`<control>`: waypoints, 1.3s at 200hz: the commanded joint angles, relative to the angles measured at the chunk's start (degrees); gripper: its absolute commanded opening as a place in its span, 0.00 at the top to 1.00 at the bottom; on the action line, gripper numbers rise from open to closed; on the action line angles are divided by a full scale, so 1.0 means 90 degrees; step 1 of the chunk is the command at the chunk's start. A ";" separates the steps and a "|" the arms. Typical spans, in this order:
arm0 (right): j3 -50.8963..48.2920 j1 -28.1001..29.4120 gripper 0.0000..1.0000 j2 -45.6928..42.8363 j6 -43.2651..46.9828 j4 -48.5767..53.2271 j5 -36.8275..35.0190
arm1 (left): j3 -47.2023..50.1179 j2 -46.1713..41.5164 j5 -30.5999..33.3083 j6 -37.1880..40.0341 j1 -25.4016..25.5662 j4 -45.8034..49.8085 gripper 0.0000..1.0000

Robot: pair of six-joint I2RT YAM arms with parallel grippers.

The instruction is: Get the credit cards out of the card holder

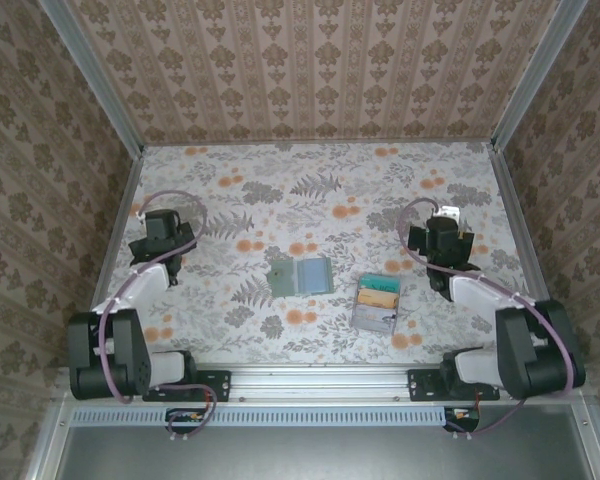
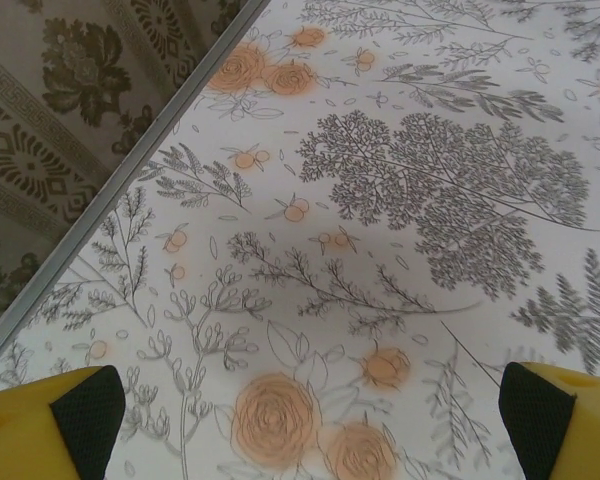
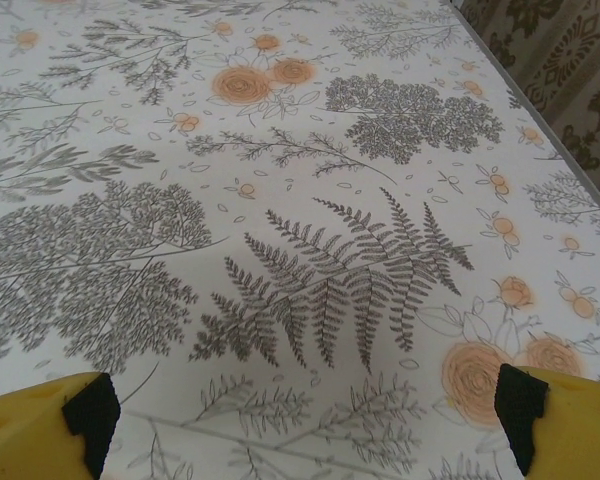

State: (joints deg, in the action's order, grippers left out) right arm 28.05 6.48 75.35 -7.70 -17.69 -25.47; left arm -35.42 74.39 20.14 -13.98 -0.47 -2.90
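**Arms moving, holder open**

Your left gripper (image 2: pixel 310 425) and right gripper (image 3: pixel 305 420) hung spread wide above the floral table (image 2: pixel 400 200), holding nothing. The card holder (image 1: pixel 302 276) lay open mid-table, with the grey tray (image 1: pixel 376 304) just to its right, probably to receive cards.

The table (image 1: pixel 320 180) is white, printed with grey ferns and orange roses. The walls (image 1: pixel 310 70) carry brown-and-beige damask stripes. The card holder (image 1: pixel 302 276) is grey-green with a blue-grey panel. The tray (image 1: pixel 372 324) is grey, its contents teal and tan. The left gripper (image 2: pixel 302 425) and the right gripper (image 3: pixel 302 420) have yellow fingers (image 2: pixel 25 430) with black pads (image 2: pixel 90 415).
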 commanded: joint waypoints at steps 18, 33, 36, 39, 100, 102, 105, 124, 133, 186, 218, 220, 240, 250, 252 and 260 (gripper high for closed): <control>0.0165 -0.0347 0.00 0.0696 0.0148 -0.1532 0.0611 | 0.0714 0.0735 -0.0541 0.0687 -0.0158 -0.2965 0.00; 0.0153 -0.0447 0.00 0.1039 0.0207 -0.1952 0.0826 | 0.0684 0.0868 -0.0739 0.0794 -0.0226 -0.3196 0.00; 0.0141 -0.0475 0.00 0.1102 0.0215 -0.2060 0.0898 | 0.0692 0.0899 -0.0870 0.0805 -0.0256 -0.3198 0.00; 0.0141 -0.0483 0.00 0.1160 0.0252 -0.2171 0.0923 | 0.0685 0.0939 -0.1044 0.0820 -0.0298 -0.3236 0.00; -0.0611 -0.0495 0.00 0.1375 0.0532 -0.3725 0.1727 | 0.1058 0.0904 -0.1796 0.1187 -0.0256 -0.3961 0.00; -0.0586 -0.0493 0.00 0.1365 0.0526 -0.3564 0.1737 | 0.1046 0.0907 -0.1798 0.1200 -0.0247 -0.3952 0.00; -0.0574 -0.0495 0.00 0.1332 0.0515 -0.3526 0.1737 | 0.1036 0.0918 -0.1792 0.1210 -0.0237 -0.3945 0.00; -0.0598 -0.0499 0.00 0.1359 0.0524 -0.3597 0.1737 | 0.1102 0.0979 -0.1853 0.1421 -0.0081 -0.4184 0.00; -0.0598 -0.0494 0.00 0.1368 0.0535 -0.3620 0.1738 | 0.1280 0.1089 -0.1948 0.1590 0.0030 -0.4669 0.00; -0.0597 -0.0494 0.00 0.1364 0.0533 -0.3620 0.1737 | 0.1465 0.1538 -0.1444 0.1743 0.0248 -0.5366 0.00; -0.0598 -0.0491 0.01 0.1364 0.0533 -0.3620 0.1739 | 0.1426 0.1500 -0.1429 0.1739 0.0277 -0.5240 0.00; -0.0598 -0.0494 0.00 0.1364 0.0534 -0.3620 0.1737 | 0.1426 0.1505 -0.1428 0.1744 0.0277 -0.5243 0.00; -0.0598 -0.0495 0.00 0.1364 0.0533 -0.3619 0.1738 | 0.1426 0.1500 -0.1418 0.1748 0.0276 -0.5260 0.00; -0.0598 -0.0496 0.00 0.1364 0.0534 -0.3620 0.1737 | 0.1426 0.1508 -0.1410 0.1772 0.0295 -0.5247 0.00; -0.0598 -0.0495 0.00 0.1364 0.0534 -0.3620 0.1742 | 0.1426 0.1509 -0.1408 0.1769 0.0303 -0.5248 0.00; -0.0605 -0.0500 0.00 0.1364 0.0531 -0.3620 0.1742 | 0.1426 0.1510 -0.1396 0.1773 0.0301 -0.5245 0.00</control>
State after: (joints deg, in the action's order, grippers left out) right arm 22.92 2.22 87.39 -3.18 -47.90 -11.05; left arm -21.74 88.29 6.68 0.32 1.87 -48.18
